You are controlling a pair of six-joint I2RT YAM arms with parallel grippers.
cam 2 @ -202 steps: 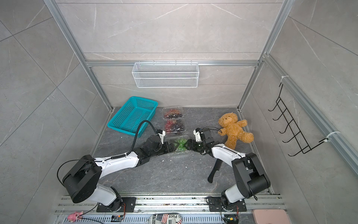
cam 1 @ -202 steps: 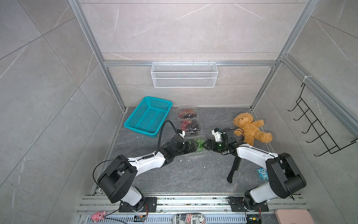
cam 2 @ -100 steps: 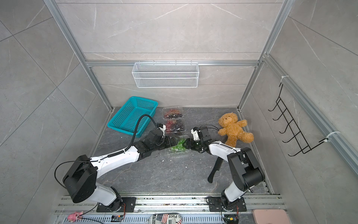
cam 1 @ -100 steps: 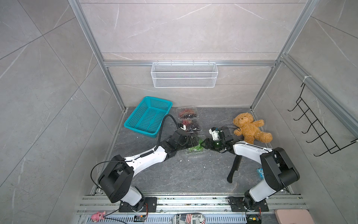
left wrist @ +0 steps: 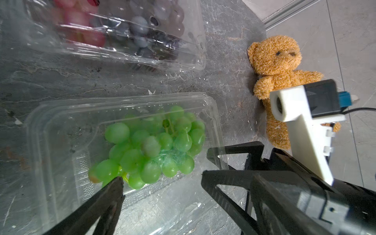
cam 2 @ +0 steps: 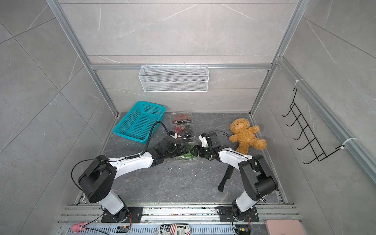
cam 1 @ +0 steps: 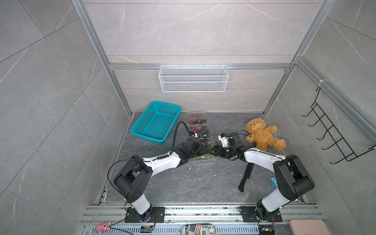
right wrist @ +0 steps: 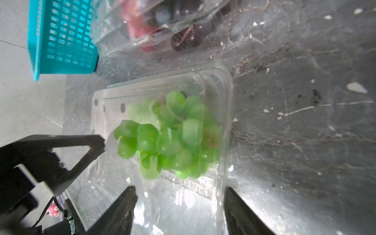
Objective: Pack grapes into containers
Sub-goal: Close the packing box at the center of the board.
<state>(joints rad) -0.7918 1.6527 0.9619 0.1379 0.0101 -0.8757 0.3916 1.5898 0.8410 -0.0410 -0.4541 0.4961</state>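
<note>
In both top views the two arms meet just below the middle of the frame, over a small clear plastic clamshell container (left wrist: 122,97) that lies on the dark grey marbled tabletop (cam 1: 193,183). A bunch of glossy green grapes (left wrist: 150,146) lies inside it.

The left gripper (cam 1: 206,151) is spread wide and has hold of nothing. The left wrist view shows both of its black fingers (left wrist: 114,193), with one tip just beside the edge of the bunch. The right gripper (cam 1: 215,151) faces it from the opposite side. Its jaws are parted with a plain gap and set astride the container's end. One fingertip (right wrist: 228,195) stands just at the container's wall and the other lies over the clear plastic. No grape sits between them.

Just above this spot in the frame, a second clear clamshell container (left wrist: 191,65) holds red and dark purple grapes (cam 1: 198,130). A third clear clamshell container (cam 1: 205,115), behind it near the back wall, holds berries of the same colours.

A teal perforated plastic basket (cam 1: 155,124) stands left of these two, at the tabletop's upper left. A brown plush teddy bear (cam 1: 262,136) lies at the right of the tabletop, near the right arm's wrist. A white wire mesh basket (cam 1: 193,78) hangs on the back wall, above centre.
</note>
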